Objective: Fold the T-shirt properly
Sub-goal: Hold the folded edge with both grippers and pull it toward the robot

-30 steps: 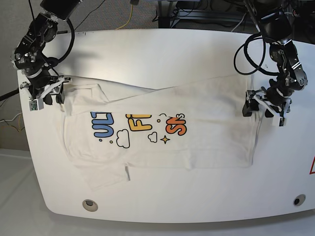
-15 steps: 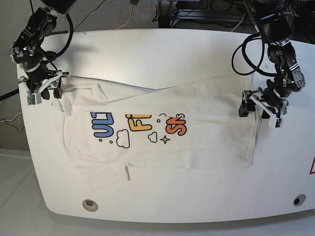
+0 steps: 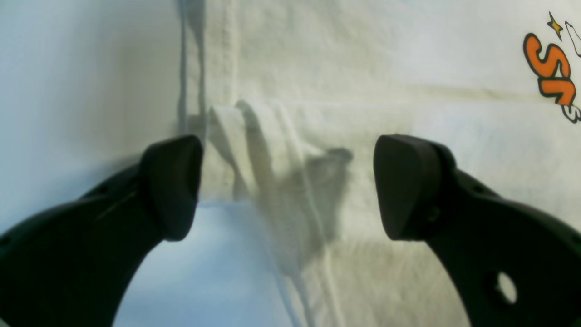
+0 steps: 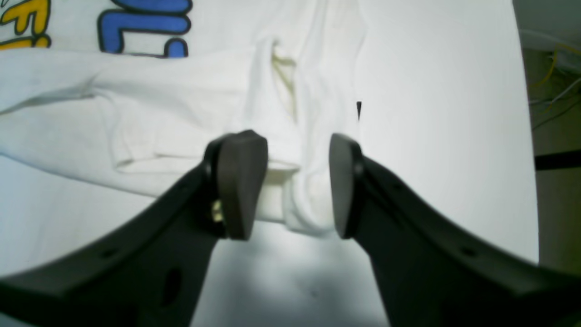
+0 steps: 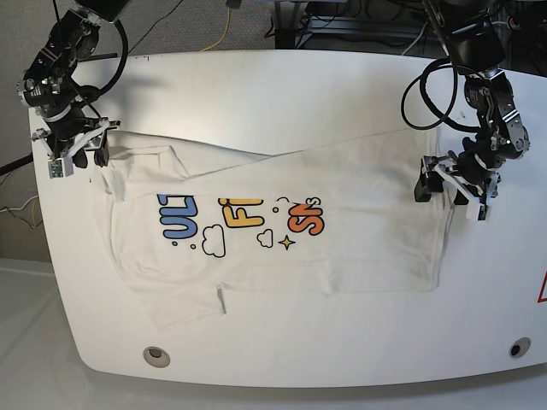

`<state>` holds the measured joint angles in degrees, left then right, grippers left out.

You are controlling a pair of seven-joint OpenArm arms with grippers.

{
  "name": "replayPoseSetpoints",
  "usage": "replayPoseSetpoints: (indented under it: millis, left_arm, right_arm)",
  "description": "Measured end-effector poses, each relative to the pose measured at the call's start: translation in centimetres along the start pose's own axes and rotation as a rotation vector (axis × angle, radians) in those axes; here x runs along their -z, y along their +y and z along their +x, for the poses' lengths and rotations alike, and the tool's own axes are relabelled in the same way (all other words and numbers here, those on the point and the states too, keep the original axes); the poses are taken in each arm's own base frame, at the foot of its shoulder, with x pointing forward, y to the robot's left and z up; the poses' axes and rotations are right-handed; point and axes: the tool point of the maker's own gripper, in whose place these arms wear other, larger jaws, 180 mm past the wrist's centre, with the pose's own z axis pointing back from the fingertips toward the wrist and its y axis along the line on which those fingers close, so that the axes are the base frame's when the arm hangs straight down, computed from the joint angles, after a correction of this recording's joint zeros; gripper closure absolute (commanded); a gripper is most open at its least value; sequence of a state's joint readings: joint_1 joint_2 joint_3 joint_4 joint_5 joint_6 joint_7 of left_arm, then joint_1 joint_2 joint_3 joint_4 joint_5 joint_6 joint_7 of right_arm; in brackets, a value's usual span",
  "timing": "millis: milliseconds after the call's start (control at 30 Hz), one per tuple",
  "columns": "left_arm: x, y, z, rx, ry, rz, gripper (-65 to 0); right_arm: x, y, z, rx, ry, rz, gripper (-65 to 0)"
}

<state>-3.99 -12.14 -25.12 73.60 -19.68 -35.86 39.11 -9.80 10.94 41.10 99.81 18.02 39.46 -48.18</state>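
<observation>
Left gripper (image 3: 286, 186) gapes wide over the T-shirt's (image 5: 342, 239) hem corner; right gripper (image 4: 297, 186), narrower, straddles a bunched sleeve edge (neither visibly clamps cloth). Shirt lies half-folded on the table (image 5: 282, 94). Risk: shallow pinches slipping, leaving a crooked fold

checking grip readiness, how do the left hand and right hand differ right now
The left hand is spread wide; the right hand is narrower. The left hand hangs over the T-shirt hem edge beside the orange letters; the right hand brackets a bunched fold at the blue-lettered end. Both are open, holding nothing.
</observation>
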Motion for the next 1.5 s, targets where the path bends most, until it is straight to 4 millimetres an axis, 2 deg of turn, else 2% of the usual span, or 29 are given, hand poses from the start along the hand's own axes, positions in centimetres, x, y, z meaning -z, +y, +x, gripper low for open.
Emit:
replayPoseSetpoints:
  millis: [467, 567, 833, 1167, 1300, 1500]
  left_arm:
    - [0.0, 0.0, 0.7, 0.001, -0.047, 0.001, -55.5]
    - [0.0, 0.0, 0.7, 0.001, -0.046, 0.002, -52.9]
    - [0.0, 0.0, 0.7, 0.001, -0.047, 0.002, -40.0]
    - [0.2, 0.2, 0.4, -0.013, -0.043, 0.003, -39.8]
    - [0.8, 0.4, -0.9, -0.052, -0.020, -0.004, -39.8]
    - [0.9, 0.8, -0.8, -0.085, -0.061, -0.005, -39.8]
  right_arm:
    - [-0.1, 0.1, -0.5, 0.004, 0.010, 0.001, -25.7]
    - [-0.1, 0.2, -0.5, 0.005, 0.010, 0.003, -25.7]
    - [-0.1, 0.2, -0.5, 0.006, 0.010, 0.002, -25.7]
    - [-0.1, 0.2, -0.5, 0.006, 0.010, 0.003, -25.7]
    - [-0.1, 0.2, -0.8, 0.006, 0.015, 0.003, -25.7]
    - [-0.2, 0.3, -1.2, 0.009, 0.024, 0.004, -25.7]
